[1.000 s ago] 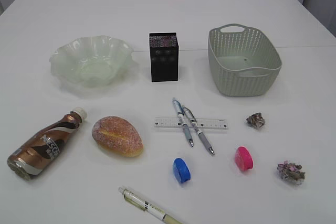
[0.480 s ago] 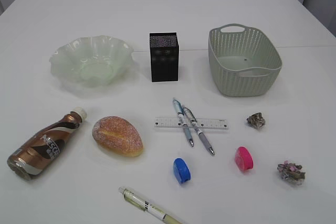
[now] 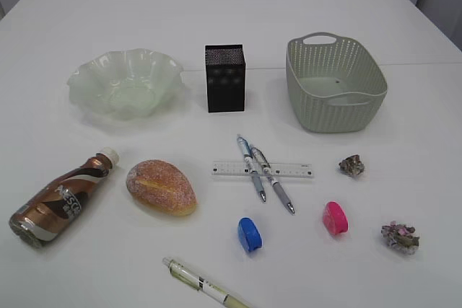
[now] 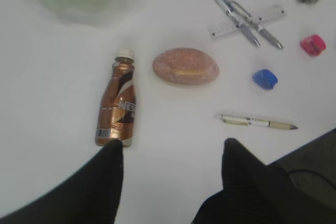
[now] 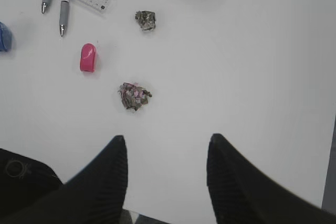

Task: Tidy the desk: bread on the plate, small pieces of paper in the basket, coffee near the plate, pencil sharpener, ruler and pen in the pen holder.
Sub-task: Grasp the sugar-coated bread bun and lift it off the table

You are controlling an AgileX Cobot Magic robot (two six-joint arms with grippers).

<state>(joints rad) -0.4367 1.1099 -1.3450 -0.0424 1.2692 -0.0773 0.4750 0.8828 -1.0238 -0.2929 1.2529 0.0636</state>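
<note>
The bread lies left of centre, with the coffee bottle on its side further left. A ruler lies under two pens; another pen is at the front edge. A blue sharpener and a pink sharpener lie in front. Two paper wads sit on the right. The glass plate, black pen holder and basket stand behind. My left gripper hovers open high above the table. My right gripper is open, short of a wad.
The white table's front edge runs just past the lone pen. Neither arm shows in the exterior view. Bare tabletop lies between both pairs of fingers.
</note>
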